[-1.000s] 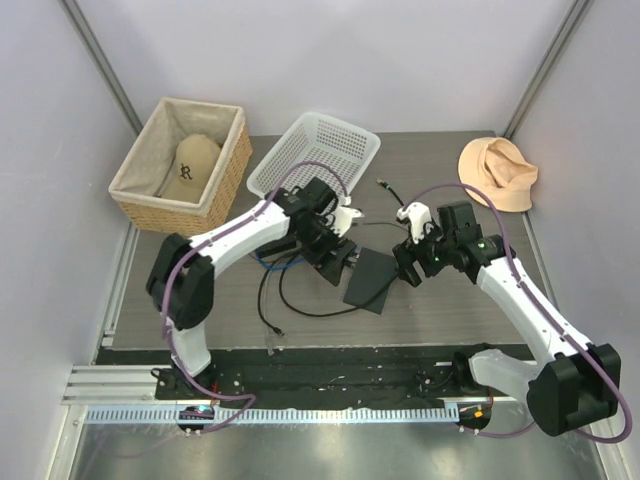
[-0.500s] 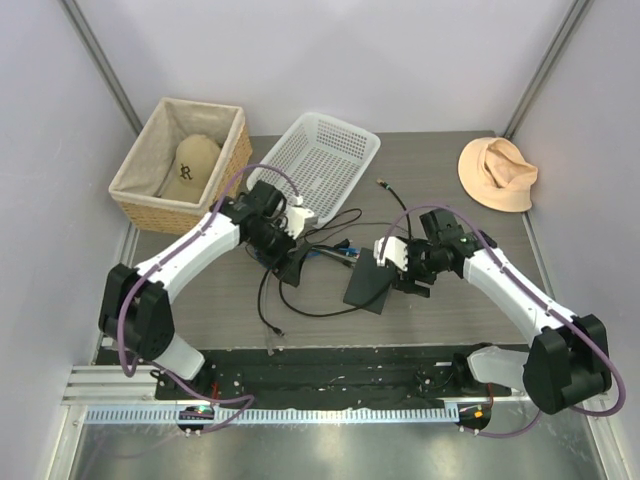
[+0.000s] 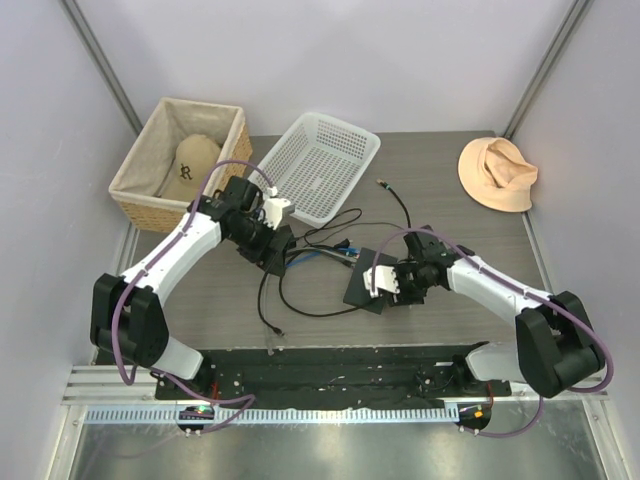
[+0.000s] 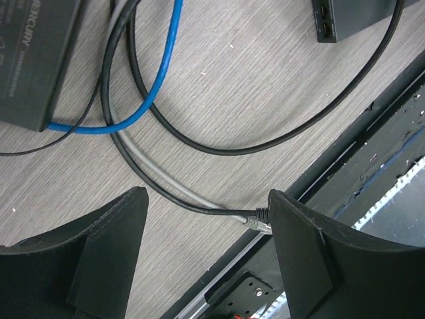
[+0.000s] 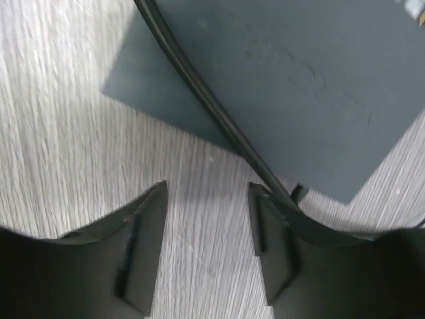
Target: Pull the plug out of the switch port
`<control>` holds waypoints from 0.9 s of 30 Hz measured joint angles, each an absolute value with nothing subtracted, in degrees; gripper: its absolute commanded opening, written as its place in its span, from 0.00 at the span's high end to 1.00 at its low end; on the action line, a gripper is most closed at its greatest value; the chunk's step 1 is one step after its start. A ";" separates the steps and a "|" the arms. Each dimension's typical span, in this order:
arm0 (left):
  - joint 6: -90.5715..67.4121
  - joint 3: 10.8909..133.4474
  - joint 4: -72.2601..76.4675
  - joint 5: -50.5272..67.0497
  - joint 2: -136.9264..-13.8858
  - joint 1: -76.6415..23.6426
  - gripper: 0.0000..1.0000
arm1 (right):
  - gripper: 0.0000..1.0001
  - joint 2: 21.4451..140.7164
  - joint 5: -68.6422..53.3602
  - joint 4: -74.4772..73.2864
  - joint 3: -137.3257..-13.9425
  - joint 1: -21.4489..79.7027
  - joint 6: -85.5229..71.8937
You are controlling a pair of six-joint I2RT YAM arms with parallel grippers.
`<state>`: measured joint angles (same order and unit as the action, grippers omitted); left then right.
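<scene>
The switch is the black MERCURY box with the blue cable. A flat matte-black box point(image 3: 362, 285) lies at the table's middle; one narrow edge with two small sockets point(image 4: 325, 20) shows in the left wrist view. A black cable point(image 5: 199, 86) crosses the box's top point(image 5: 299, 73) and disappears behind one of my right gripper's fingers point(image 5: 279, 239). I cannot make out the plug there. My right gripper point(image 3: 385, 287) point(image 5: 207, 189) sits low at the box's right edge, jaws part-way apart, with only bare table between them. My left gripper point(image 3: 278, 252) point(image 4: 206, 199) hovers open over loose cables, well left of the box.
The black switch with a blue cable point(image 4: 159, 66) lies below the left arm. A loose black cable ends in a black plug point(image 4: 255, 220) by the black front rail point(image 3: 330, 370). Behind stand a wicker basket point(image 3: 180, 165), a white basket point(image 3: 318, 160) and a peach hat point(image 3: 498, 172).
My left arm has swung left, away from the flat box. My right gripper has dropped towards the box's right edge and its jaws have narrowed.
</scene>
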<state>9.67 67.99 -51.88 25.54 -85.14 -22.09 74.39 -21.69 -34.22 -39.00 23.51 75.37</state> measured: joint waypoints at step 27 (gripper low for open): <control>4.12 95.68 -44.18 15.20 -110.96 -52.73 0.47 | 0.30 84.05 -21.65 -22.68 -68.88 1.34 10.48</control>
<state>4.12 95.68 -44.18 15.20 -110.96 -52.73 84.05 -21.65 -22.68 -68.88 1.34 10.48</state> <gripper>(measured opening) 0.545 0.685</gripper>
